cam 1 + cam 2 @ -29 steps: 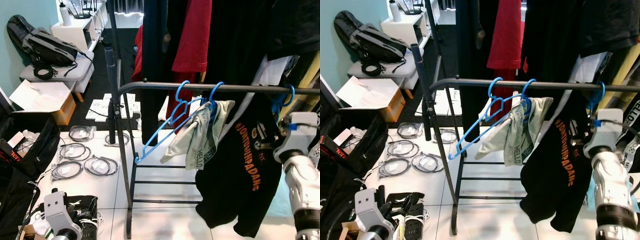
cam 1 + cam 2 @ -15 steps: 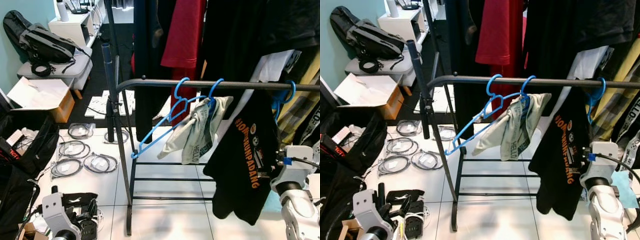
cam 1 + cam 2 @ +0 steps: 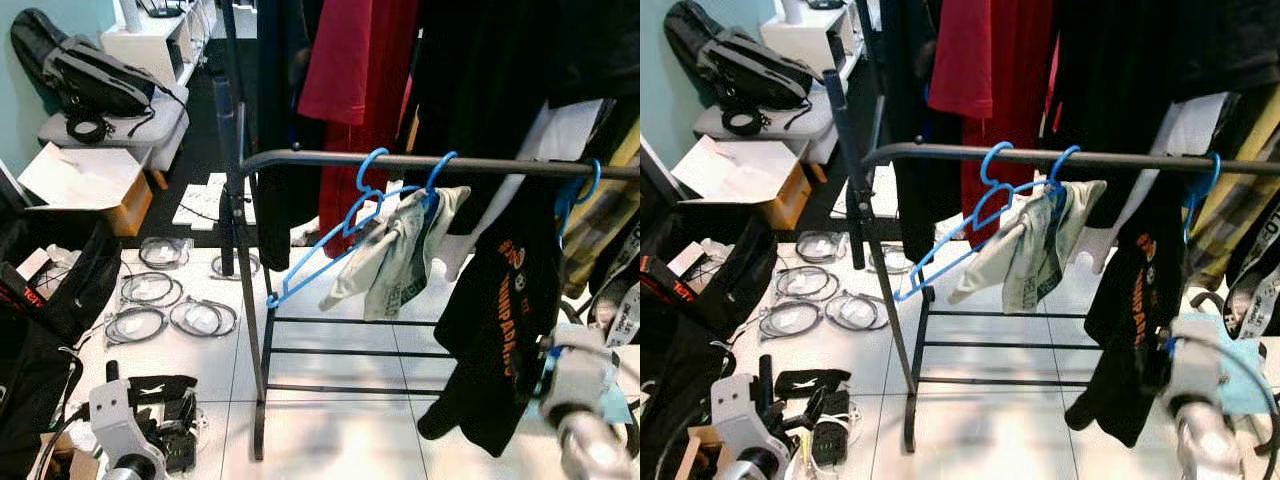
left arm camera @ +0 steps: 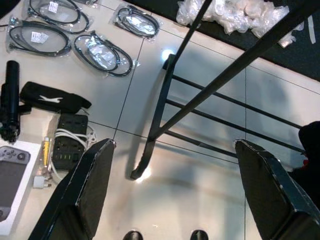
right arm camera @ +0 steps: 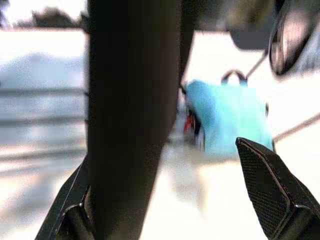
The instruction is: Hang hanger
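On the dark rail [image 3: 400,162], hooked and tilted, hangs empty blue hanger [image 3: 330,245], well apart from right gripper [image 5: 165,200], spread wide, low beside black T-shirt [image 3: 495,340]. Down over floor [image 4: 200,200], left gripper [image 4: 172,190], also spread.

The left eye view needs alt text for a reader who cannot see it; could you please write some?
Three blue hangers hook over a dark rail: an empty hanger, one holding a pale garment, one holding a black shirt. Coiled cables lie on the white tile floor.
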Tool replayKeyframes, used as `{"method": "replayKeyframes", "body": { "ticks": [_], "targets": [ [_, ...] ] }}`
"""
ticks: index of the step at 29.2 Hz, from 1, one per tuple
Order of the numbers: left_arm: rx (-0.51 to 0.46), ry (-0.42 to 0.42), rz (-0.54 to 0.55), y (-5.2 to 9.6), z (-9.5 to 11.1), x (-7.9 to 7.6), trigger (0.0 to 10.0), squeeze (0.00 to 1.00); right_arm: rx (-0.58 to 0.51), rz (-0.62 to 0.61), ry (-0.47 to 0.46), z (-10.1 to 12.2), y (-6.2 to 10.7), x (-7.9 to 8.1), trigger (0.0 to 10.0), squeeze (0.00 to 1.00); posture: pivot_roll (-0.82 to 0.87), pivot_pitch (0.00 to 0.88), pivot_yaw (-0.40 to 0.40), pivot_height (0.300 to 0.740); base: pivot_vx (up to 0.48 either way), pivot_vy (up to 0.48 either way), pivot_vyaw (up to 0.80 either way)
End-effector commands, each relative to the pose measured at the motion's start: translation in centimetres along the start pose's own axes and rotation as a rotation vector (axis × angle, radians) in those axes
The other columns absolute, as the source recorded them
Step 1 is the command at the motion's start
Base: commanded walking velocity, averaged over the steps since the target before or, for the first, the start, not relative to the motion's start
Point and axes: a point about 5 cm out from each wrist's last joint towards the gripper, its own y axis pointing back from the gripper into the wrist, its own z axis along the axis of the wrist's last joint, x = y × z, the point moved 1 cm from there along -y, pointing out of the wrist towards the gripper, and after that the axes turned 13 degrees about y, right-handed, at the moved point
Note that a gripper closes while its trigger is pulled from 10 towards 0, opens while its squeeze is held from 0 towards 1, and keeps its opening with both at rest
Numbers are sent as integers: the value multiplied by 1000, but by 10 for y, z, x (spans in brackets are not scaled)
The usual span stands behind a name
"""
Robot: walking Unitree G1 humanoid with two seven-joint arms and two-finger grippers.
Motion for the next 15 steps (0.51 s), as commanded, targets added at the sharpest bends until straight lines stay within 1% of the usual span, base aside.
{"method": "replayKeyframes", "body": {
  "ticks": [1, 3, 5, 6, 8, 10, 15],
  "targets": [
    [21, -11, 14, 4, -3, 4, 10000, 0, 39, 7, -5, -10, 3, 3, 10000, 0, -58, 113, -14, 740, -281, 0, 0],
    [21, -12, 14, 4, -3, 4, 10000, 0, 80, 28, -36, -23, 9, 9, 10000, 0, -59, 115, -12, 740, -289, 0, 0],
    [22, -13, 14, 4, -3, 5, 10000, 0, 93, 38, -45, -28, 11, 11, 10000, 0, -60, 115, -11, 740, -289, 0, 0],
    [22, -14, 14, 4, -3, 5, 10000, 0, 88, 52, -68, -29, 12, 14, 10000, 0, -60, 114, -10, 740, -289, 0, 0],
    [25, -16, 14, 3, -2, 5, 10000, 0, 76, 74, -128, -28, 11, 15, 10000, 0, -65, 115, -5, 740, -291, 0, 0],
    [25, -16, 14, 3, -2, 5, 10000, 0, 76, 74, -128, -28, 11, 15, 10000, 0, -65, 115, -5, 740, -289, 0, 0],
    [27, -17, 15, 3, -2, 5, 10000, 0, 43, 128, -266, -26, 10, 15, 10000, 0, -62, 115, -11, 740, -284, 0, 0]
  ]
}}
